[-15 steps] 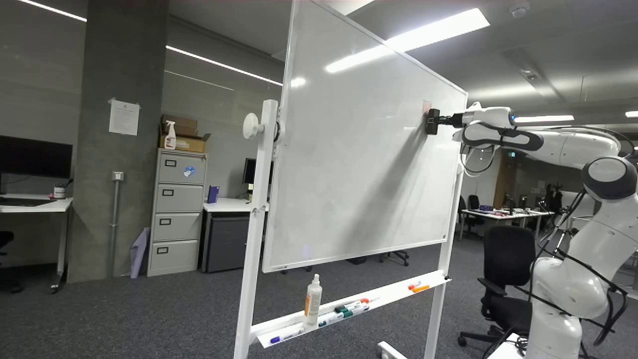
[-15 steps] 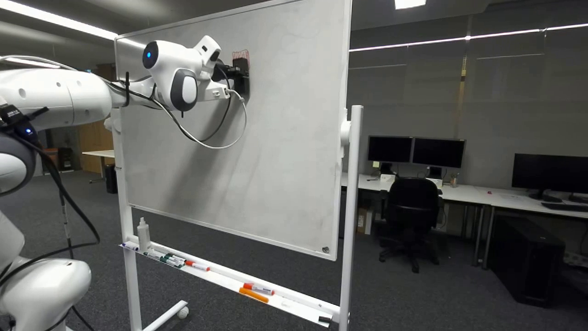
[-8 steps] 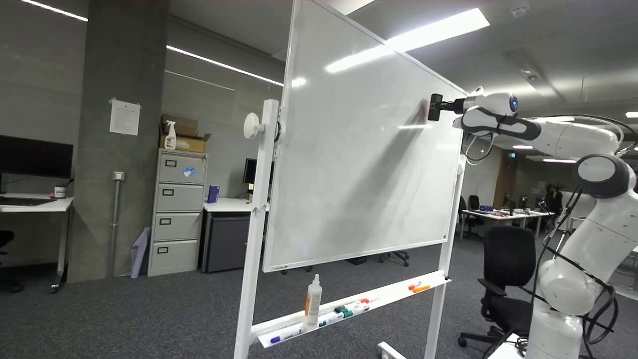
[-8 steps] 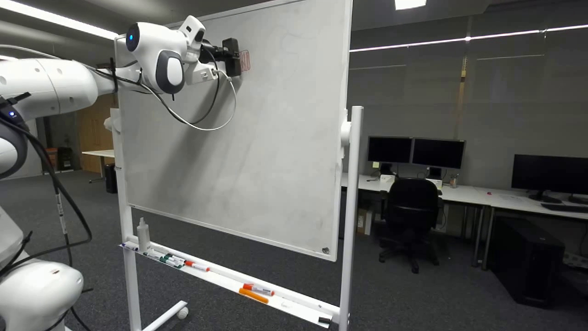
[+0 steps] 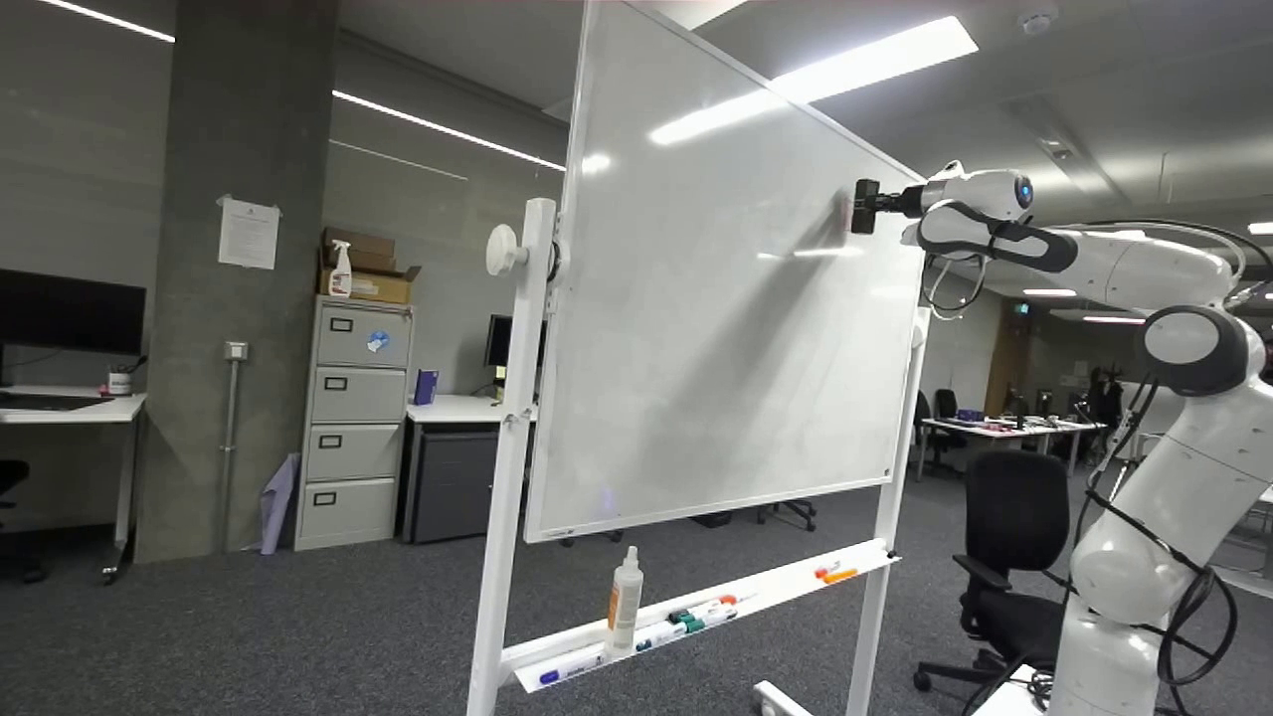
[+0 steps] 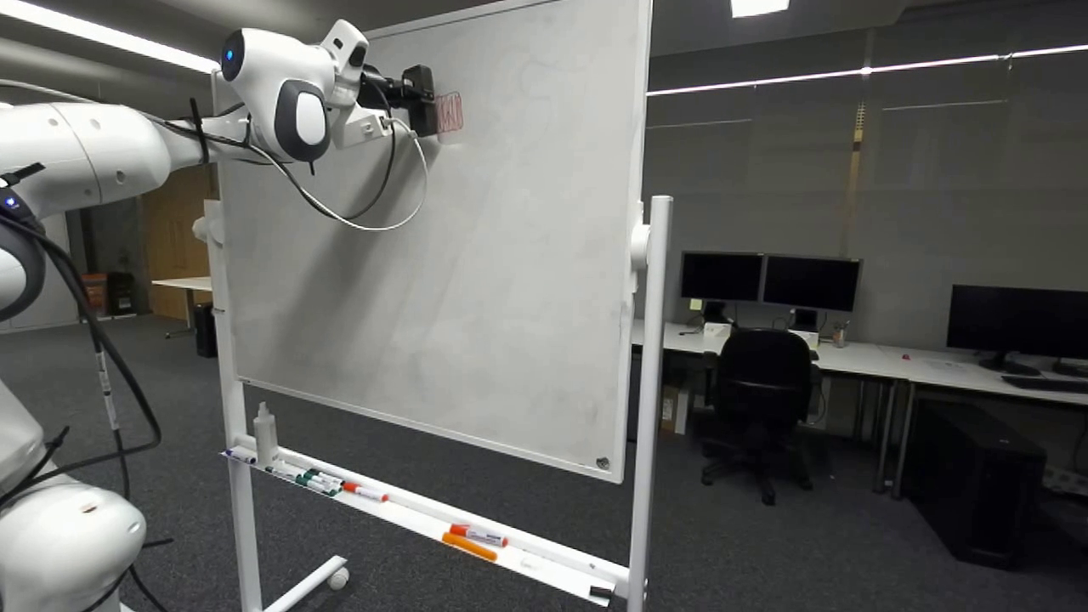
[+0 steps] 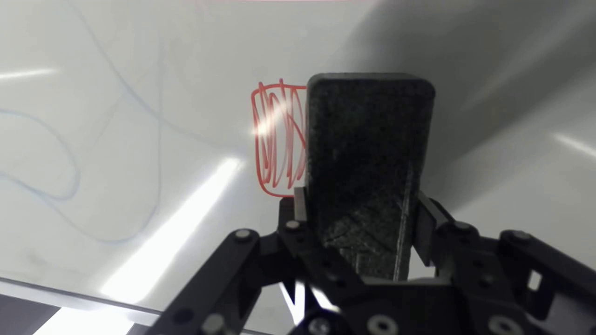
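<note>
Red scribble: the red scribble [image 7: 279, 139] is high up on the white board [image 6: 527, 280]. In the wrist view it pokes out on the left of the black block [image 7: 370, 130], and the block hides its other side. In an exterior view the scribble [image 6: 450, 112] shows just right of the block. In an exterior view the scribble [image 5: 847, 212] peeks out on the left.
Gap: the block is very near the board. It looks a little bit off it, but I can't be sure.
Long sides: the block stands tall, with its long side going up and down. The part of the scribble that shows is tall too, so the 2 run the same way.
Tool: the tool [image 7: 365, 216] has hold of the black block. Its 2 fingers [image 7: 301, 204] press on 2 sides, so it is only as wide as the block.
Arm: there is just 1 arm [image 6: 93, 149], so it is the nearer. It comes from the left there, and from the right in an exterior view [image 5: 1134, 264]. It bends at the elbow, its front part is almost flat, and the tool points at the board.
Shadow: a dark shadow [image 6: 340, 280] runs down and left on the board.
Pen shelf: the pen shelf [image 6: 416, 514] under the board has a bottle [image 6: 265, 435] and pens [image 6: 469, 546].
</note>
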{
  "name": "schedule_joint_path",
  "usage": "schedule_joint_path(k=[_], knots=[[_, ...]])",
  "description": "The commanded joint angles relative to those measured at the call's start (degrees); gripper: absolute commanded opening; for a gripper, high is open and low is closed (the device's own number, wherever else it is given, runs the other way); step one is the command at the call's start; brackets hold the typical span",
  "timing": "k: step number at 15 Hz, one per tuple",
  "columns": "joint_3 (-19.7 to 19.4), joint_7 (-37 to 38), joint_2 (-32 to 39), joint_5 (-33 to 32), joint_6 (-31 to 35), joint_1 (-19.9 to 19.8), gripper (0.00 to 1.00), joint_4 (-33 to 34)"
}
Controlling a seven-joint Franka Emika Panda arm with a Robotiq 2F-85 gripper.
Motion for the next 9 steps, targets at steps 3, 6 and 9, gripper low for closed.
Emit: schedule_joint_path(k=[3, 6, 9], knots=[[1.53, -1.33, 0.44, 2.1, -0.12, -2.06, 0.55, 0.34], [1.53, -1.33, 0.44, 2.1, -0.12, -2.06, 0.3, 0.34], [1.58, -1.45, 0.79, 2.74, 0.22, -2.03, 0.3, 0.57]])
